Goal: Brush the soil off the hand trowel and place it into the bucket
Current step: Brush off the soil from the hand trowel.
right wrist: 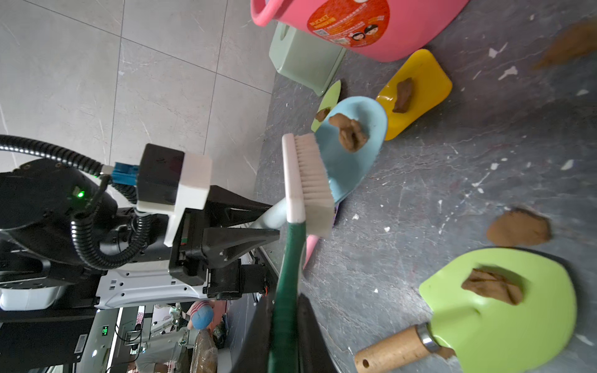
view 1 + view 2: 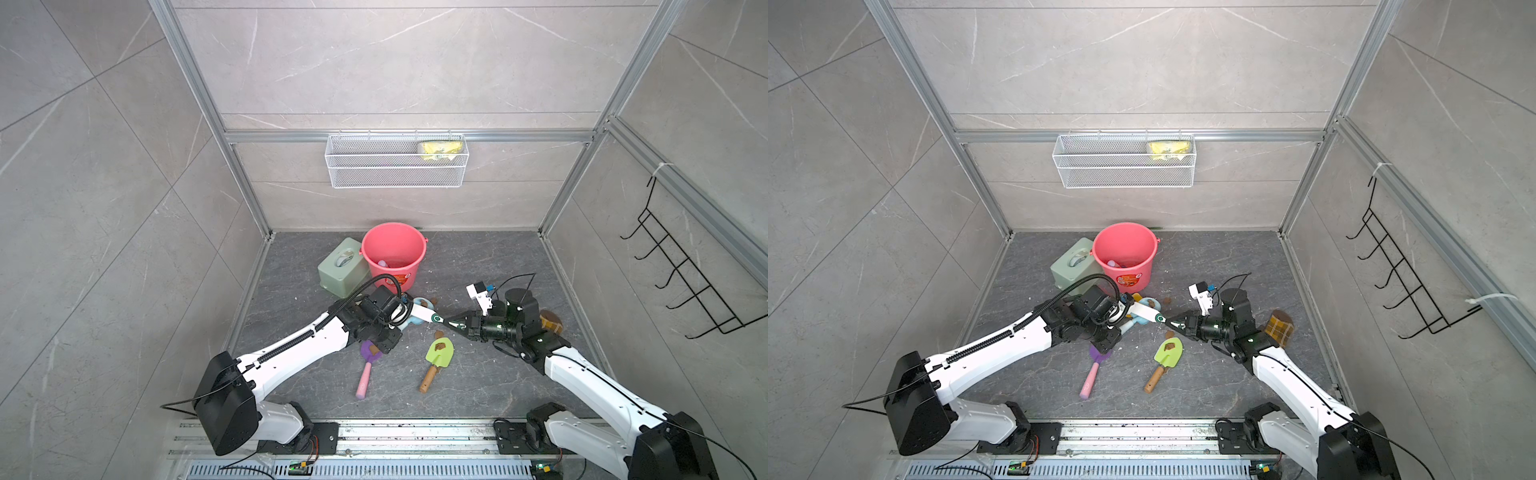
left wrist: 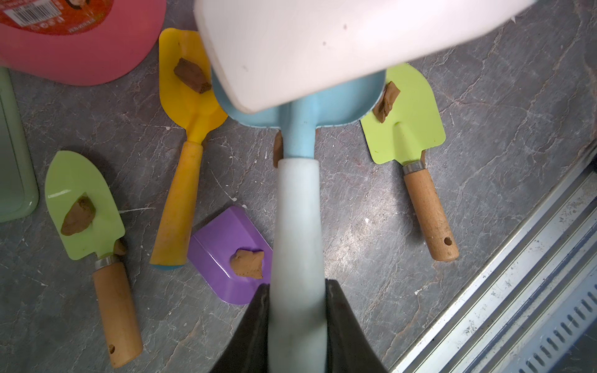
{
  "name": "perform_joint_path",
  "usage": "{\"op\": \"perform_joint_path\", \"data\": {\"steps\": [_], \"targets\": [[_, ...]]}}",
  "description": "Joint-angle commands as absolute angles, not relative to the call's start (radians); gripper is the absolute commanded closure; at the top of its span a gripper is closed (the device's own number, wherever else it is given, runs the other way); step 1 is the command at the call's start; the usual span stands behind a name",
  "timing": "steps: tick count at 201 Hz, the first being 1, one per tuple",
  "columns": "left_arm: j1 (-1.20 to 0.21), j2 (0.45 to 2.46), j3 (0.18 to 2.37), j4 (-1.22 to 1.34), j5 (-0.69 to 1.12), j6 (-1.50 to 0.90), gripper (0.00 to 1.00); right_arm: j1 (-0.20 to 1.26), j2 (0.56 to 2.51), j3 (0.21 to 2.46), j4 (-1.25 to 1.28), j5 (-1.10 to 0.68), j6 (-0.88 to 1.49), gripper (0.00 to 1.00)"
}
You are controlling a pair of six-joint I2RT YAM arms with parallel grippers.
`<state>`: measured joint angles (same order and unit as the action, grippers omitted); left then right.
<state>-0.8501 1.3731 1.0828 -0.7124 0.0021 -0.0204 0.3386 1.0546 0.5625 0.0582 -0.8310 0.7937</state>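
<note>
Over the grey table (image 2: 478,257), the trowel (image 3: 297,226) is clenched in the left fingers (image 3: 258,323), the brush (image 1: 310,181) in the right fingers (image 1: 310,326); soil (image 1: 349,132) is best swept off the tip.

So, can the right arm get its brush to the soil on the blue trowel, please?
Probably yes: the brush faces the blade of the blue trowel, the soil just past its bristles, nothing between.

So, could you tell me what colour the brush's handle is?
The brush handle is dark green, clearest in the right wrist view.
</note>
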Motion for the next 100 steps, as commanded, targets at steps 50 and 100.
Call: {"op": "perform_joint_path", "data": {"steps": [50,100], "targets": [[-0.844,1.347,1.117,-0.681,0.008,-0.028,1.0,0.195,1.028,0.665,-0.089,-0.882,0.663,1.0],[-0.844,1.358,1.123,-0.678,0.009,-0.028,1.0,0.235,1.005,0.613,0.008,-0.895,0.762,1.0]]}}
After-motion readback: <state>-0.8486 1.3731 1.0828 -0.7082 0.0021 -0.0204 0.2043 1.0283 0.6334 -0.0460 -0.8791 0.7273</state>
